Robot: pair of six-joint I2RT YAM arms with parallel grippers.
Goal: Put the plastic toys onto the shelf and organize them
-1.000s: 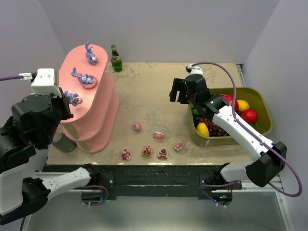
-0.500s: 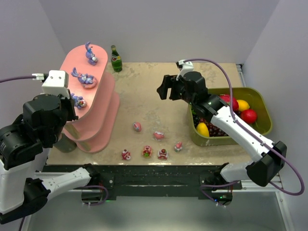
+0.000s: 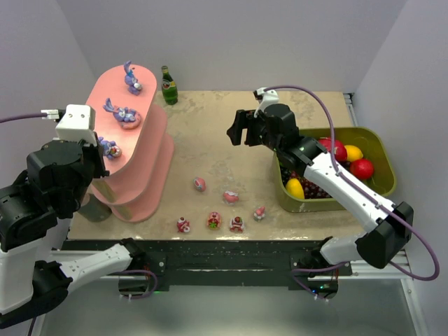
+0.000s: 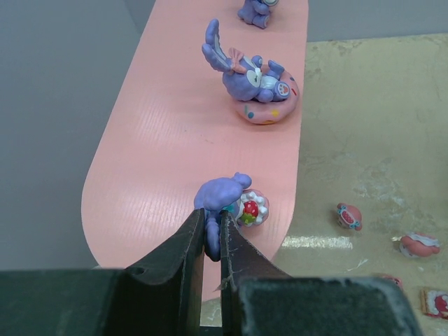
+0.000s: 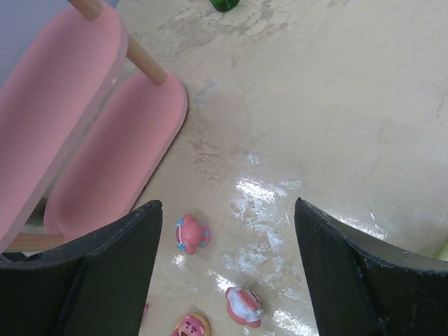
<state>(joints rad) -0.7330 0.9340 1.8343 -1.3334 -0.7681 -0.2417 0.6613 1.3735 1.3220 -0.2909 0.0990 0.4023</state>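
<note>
Since the earlier frames the right arm has moved a little leftward over the table, while the left arm has shifted only slightly at the shelf.

Left gripper (image 4: 212,222) — jaws closed on the purple toy (image 4: 222,196), pinching its ears. Its head and a small strawberry cake show just beyond and right of the fingertips. Toy and jaws sit at the near end of the top tier of the shelf (image 4: 161,140). Whether the toy rests on the tier or hangs just above it cannot be told. Farther beyond the jaws on the same tier lies a second purple toy (image 4: 253,78) on a pink ring. At the far end, cut by the frame edge, is a third purple toy (image 4: 256,10).

Right gripper (image 5: 225,206) — jaws spread wide, nothing between them. Below the gap, near the left finger, a pink toy (image 5: 190,233) lies on the table (image 5: 336,105). From above, six loose toys (image 3: 230,197) are scattered on the table on the near side of these jaws, apart from the shelf.

Back along the arm from the right jaws sits the green tub (image 3: 378,142) holding fruit (image 3: 362,169). A green bottle (image 3: 169,85) stands upright beyond them, beside the shelf's far end.
</note>
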